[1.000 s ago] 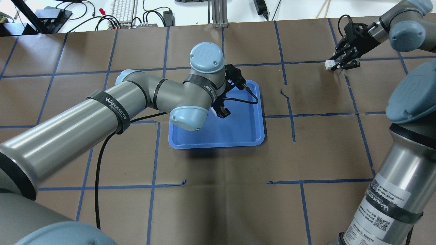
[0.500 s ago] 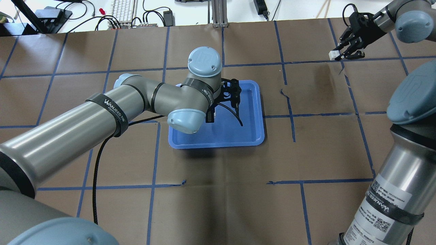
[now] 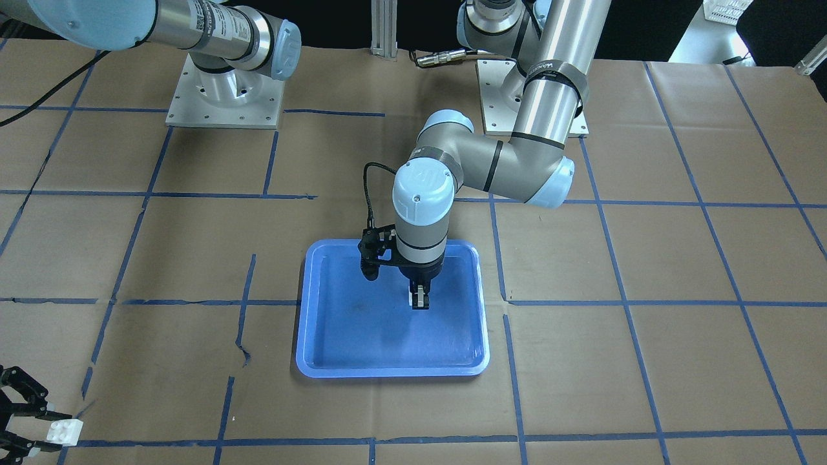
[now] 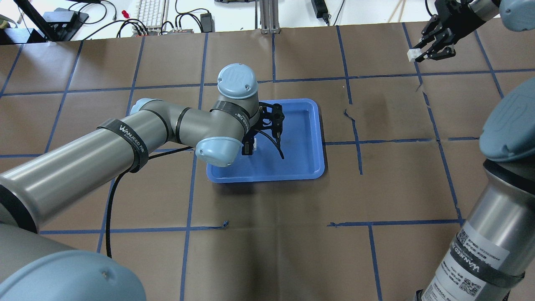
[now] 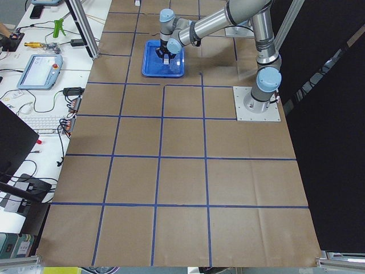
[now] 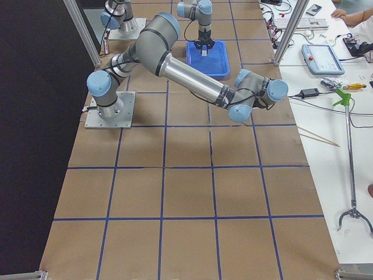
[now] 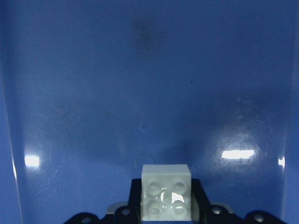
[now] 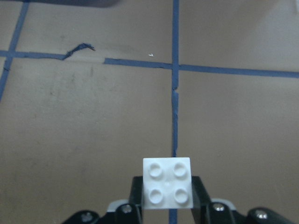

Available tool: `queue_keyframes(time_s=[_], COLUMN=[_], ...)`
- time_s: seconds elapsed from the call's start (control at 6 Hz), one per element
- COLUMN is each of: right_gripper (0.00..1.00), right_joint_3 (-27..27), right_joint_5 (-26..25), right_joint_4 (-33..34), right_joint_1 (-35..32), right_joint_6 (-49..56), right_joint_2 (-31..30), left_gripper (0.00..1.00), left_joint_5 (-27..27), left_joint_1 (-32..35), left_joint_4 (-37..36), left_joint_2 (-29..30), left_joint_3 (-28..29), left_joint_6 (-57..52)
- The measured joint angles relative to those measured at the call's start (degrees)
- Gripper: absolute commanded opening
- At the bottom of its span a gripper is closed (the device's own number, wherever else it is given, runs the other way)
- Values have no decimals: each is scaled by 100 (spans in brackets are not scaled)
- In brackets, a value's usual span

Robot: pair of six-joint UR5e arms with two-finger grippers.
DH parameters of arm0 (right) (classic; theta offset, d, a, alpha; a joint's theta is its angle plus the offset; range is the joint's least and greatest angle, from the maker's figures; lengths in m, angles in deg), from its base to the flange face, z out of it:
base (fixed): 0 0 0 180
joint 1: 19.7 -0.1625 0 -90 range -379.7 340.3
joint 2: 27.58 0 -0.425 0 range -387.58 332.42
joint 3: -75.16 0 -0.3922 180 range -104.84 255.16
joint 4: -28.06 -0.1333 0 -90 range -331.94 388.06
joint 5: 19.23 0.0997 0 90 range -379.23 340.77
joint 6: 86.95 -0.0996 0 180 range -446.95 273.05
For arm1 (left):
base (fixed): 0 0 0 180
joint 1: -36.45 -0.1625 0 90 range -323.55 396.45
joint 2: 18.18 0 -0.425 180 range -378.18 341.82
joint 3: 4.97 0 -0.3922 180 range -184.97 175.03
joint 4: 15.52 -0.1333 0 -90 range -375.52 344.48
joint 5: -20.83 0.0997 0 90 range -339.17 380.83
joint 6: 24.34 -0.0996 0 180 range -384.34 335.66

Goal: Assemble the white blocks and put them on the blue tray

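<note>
My left gripper hangs over the blue tray, shut on a white block held a little above the tray floor. It also shows in the front-facing view over the tray. My right gripper is far off at the table's far right, shut on the second white block and holding it clear of the paper. In the right wrist view this block shows studs up between the fingers. In the front-facing view the block sits at the bottom left.
The table is covered in brown paper with a grid of blue tape lines. A keyboard and cables lie beyond the far edge. The left arm's wrist overhangs the tray's left side.
My left wrist has swung left over the tray with its block. My right gripper has risen, carrying its block off the paper.
</note>
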Motion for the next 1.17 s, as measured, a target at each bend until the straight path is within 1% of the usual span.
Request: queue_keyframes(time_s=[0.17, 0.33, 0.5, 0.67, 0.83, 1.0, 1.17], right_gripper=[30, 30, 30, 31, 31, 31, 31], right_joint_3=[335, 861, 1547, 2230, 2830, 3285, 3594], right_joint_5=[-2, -3, -1, 12, 92, 207, 257], right_joint_4=[-207, -289, -274, -85, 267, 644, 974], right_joint_1=[-88, -164, -210, -239, -295, -373, -448], right_joint_6=[24, 43, 71, 78, 47, -112, -320], right_joint_2=[-363, -844, -1405, -1860, -2155, -2351, -2470], left_gripper=[9, 20, 99, 100, 100, 100, 100], left_joint_5=[-154, -201, -216, -216, -189, -158, -147], left_joint_1=[-3, -4, -4, -3, -5, -4, -4], left_joint_4=[-7, -22, -86, -155, -174, -126, 65], left_joint_2=[41, 97, 161, 217, 221, 149, -34], left_joint_3=[-2, -2, 1, -4, -4, 51, 156], left_joint_6=[11, 16, 26, 35, 28, 9, 0])
